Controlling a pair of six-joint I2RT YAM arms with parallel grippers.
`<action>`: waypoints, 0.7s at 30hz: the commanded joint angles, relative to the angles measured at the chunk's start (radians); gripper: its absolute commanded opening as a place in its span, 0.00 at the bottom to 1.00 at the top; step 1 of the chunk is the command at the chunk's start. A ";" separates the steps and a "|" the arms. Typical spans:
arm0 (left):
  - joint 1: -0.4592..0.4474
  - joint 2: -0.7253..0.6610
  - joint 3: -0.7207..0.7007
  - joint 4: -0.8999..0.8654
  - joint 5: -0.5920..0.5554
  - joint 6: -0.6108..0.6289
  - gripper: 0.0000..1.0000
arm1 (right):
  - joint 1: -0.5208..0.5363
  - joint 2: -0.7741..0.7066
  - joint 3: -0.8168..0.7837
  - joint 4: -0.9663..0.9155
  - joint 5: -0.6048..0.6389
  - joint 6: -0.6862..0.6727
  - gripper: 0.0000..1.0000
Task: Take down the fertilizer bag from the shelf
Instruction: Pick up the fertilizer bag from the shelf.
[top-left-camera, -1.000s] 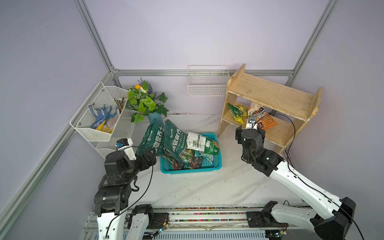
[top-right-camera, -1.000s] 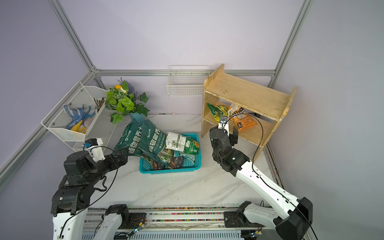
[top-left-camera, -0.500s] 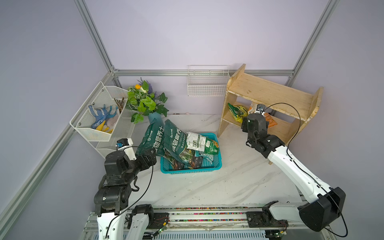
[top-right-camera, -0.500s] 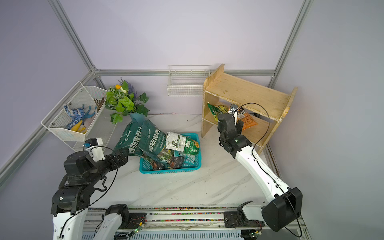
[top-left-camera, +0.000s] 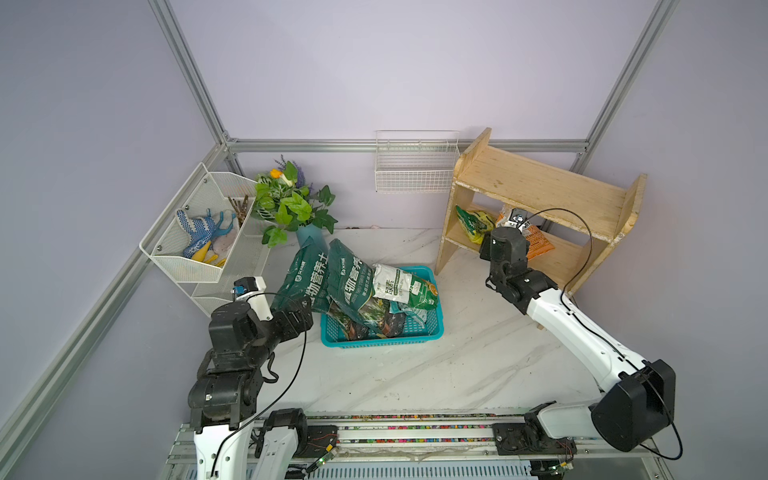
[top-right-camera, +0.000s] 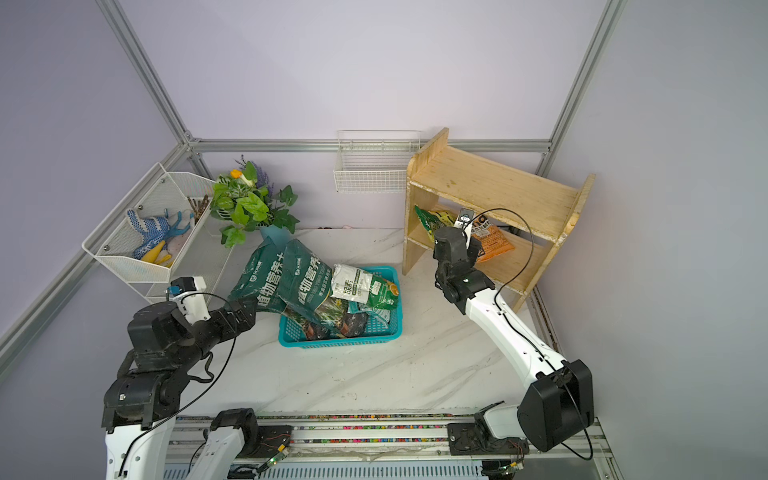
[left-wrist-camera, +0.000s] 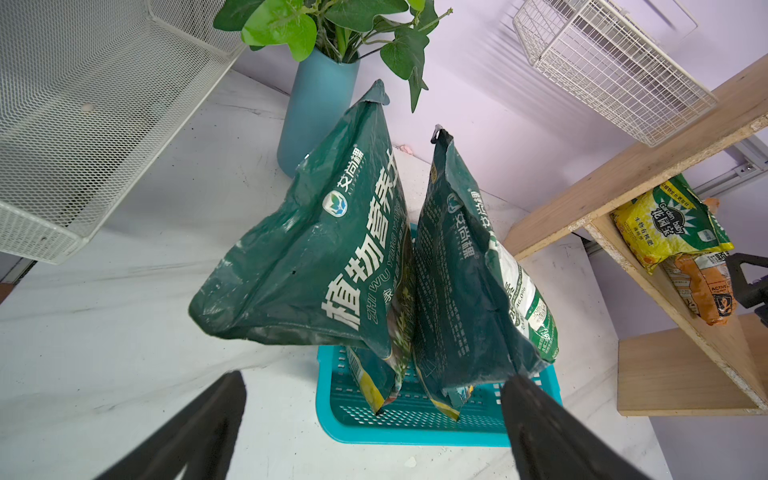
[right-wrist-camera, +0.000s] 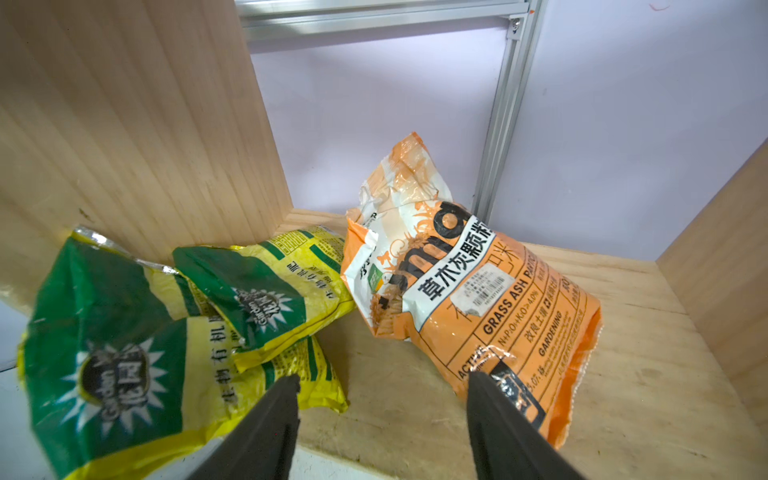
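The wooden shelf (top-left-camera: 536, 187) (top-right-camera: 490, 183) stands at the back right. On its lower tier lie an orange fertilizer bag (right-wrist-camera: 478, 299) (top-left-camera: 540, 245) and, left of it, two green-and-yellow fertilizer bags (right-wrist-camera: 124, 353) (top-left-camera: 473, 222). My right gripper (right-wrist-camera: 382, 380) is open at the front edge of that tier, over bare board between the yellow bags and the orange one. One fingertip (right-wrist-camera: 482, 386) overlaps the orange bag's near corner. My left gripper (left-wrist-camera: 374, 380) is open and empty, held up at the front left of the teal basket (left-wrist-camera: 415, 432).
The teal basket (top-left-camera: 432, 328) holds tall dark green bags (top-left-camera: 345, 282) and a white bag (top-left-camera: 395, 282). Behind it stands a blue vase with a plant (top-left-camera: 291, 203). A white mesh rack (top-left-camera: 199, 232) is at the left. A white wire basket (top-left-camera: 415, 166) hangs beside the shelf.
My right arm has moved forward in front of the shelf and reached into the lower tier, its jaws narrowing a little. The left arm has not moved.
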 joint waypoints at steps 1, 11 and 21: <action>0.004 -0.008 -0.047 0.021 0.013 -0.006 1.00 | -0.016 0.026 -0.006 0.103 0.027 -0.014 0.67; 0.006 -0.007 -0.047 0.020 0.016 -0.006 1.00 | -0.046 0.078 0.002 0.086 0.081 -0.062 0.72; 0.011 -0.004 -0.047 0.022 0.014 -0.005 1.00 | -0.053 0.035 0.009 -0.018 0.177 -0.165 0.88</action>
